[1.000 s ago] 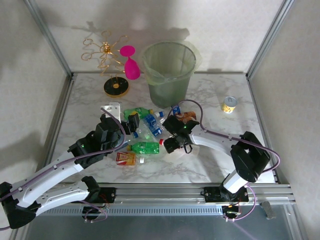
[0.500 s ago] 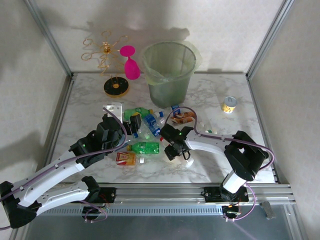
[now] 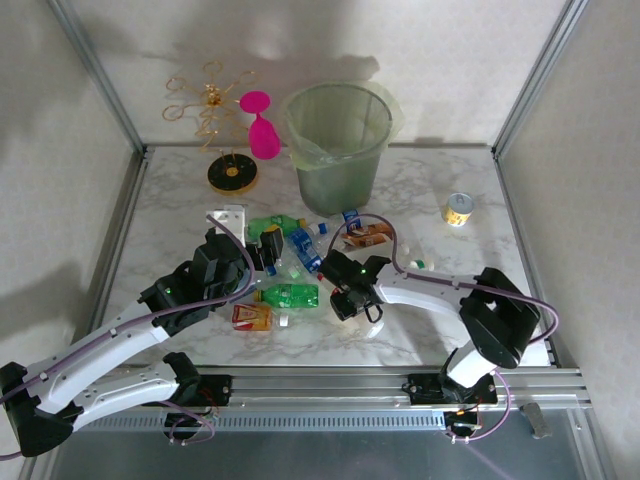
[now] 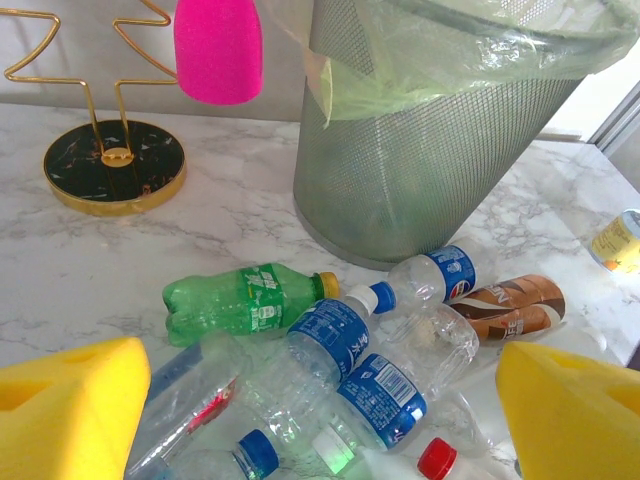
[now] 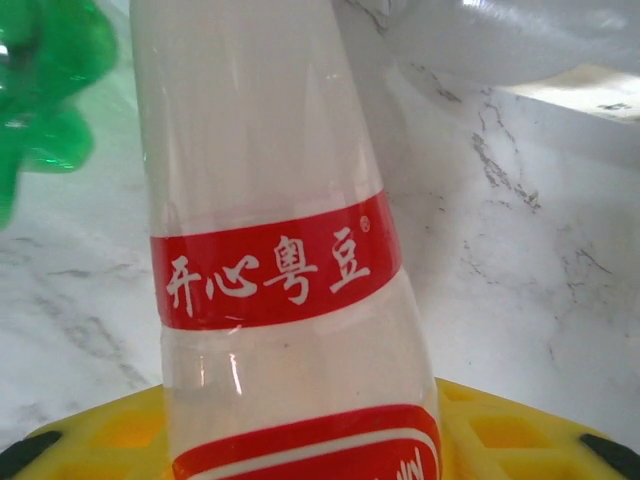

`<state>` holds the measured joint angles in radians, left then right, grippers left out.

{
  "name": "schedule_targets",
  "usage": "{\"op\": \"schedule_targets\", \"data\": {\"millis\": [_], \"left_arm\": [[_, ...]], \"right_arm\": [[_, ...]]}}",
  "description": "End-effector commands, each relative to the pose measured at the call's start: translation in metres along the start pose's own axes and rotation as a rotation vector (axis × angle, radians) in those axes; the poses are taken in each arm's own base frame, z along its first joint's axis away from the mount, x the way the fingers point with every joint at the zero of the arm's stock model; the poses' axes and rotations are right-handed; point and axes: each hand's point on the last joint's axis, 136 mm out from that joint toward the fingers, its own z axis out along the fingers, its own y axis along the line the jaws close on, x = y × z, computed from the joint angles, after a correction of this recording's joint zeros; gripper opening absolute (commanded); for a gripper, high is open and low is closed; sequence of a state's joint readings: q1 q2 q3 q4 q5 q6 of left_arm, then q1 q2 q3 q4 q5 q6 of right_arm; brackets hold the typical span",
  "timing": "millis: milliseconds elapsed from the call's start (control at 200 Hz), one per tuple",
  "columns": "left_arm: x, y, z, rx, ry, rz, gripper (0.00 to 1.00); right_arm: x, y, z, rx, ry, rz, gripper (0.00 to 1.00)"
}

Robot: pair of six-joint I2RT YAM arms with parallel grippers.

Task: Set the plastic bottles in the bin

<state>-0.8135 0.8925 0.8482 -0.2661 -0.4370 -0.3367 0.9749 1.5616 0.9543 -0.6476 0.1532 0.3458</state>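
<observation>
Between the fingers (image 5: 520, 440) of the right hand (image 5: 300, 445) sits a clear red-labelled bottle (image 5: 270, 270), and the hand looks pressed in on its sides, pinching it low over the marble desk (image 5: 520, 250), with a green bottle (image 5: 45, 90) just beside it. Across from it the left hand (image 4: 320, 400) hangs with its fingers spread wide and nothing between them. Right ahead of that hand lies the heap of plastic bottles (image 4: 350, 370), a green one (image 4: 245, 300) among them. Beyond the heap stands the bin (image 4: 420, 170), upright, with a pink goblet (image 4: 218, 50) off to one side of it. I judge the step in hand to be the pick of this one bottle, with most of the bottles not yet binned. From above, the bin (image 3: 335, 180) stands well ahead of the right hand (image 3: 350, 298), past the heap. The next move calls for a lift clear of the neighbouring bottles, a carry forward high enough to pass the rolled rim, and a release over the opening.
</observation>
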Motion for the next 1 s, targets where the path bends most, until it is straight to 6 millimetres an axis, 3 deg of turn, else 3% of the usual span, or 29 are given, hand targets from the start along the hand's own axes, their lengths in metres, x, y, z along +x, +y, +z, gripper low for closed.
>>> {"op": "schedule_targets", "data": {"millis": [0, 145, 215, 370, 521, 766, 876, 996], "left_arm": [[0.001, 0.002, 0.001, 0.004, -0.002, 0.008, 0.89], [-0.002, 0.001, -0.001, 0.009, -0.007, -0.004, 0.89], [-0.013, -0.003, -0.009, 0.043, -0.033, -0.038, 0.89], [-0.041, -0.020, -0.028, 0.167, -0.081, -0.115, 0.89], [-0.056, -0.043, -0.035, 0.272, -0.070, -0.144, 0.89], [-0.065, -0.042, -0.033, 0.243, -0.098, -0.124, 0.89], [-0.073, -0.034, -0.032, 0.192, -0.126, -0.102, 0.88], [-0.071, -0.024, -0.030, 0.141, -0.152, -0.076, 0.89]], "right_arm": [[0.005, 0.003, -0.016, -0.018, -0.016, 0.025, 0.47], [-0.002, 0.005, -0.037, -0.050, -0.074, 0.049, 0.46], [-0.011, 0.005, -0.054, -0.073, -0.135, 0.063, 0.46], [-0.039, 0.012, -0.100, -0.162, -0.308, 0.084, 0.46], [-0.073, 0.013, -0.154, -0.256, -0.500, 0.121, 0.45], [-0.133, -0.012, -0.263, -0.311, -0.858, 0.198, 0.44], [-0.162, -0.035, -0.307, -0.268, -0.995, 0.230, 0.44], [-0.194, -0.066, -0.338, -0.246, -1.092, 0.277, 0.43]]}}
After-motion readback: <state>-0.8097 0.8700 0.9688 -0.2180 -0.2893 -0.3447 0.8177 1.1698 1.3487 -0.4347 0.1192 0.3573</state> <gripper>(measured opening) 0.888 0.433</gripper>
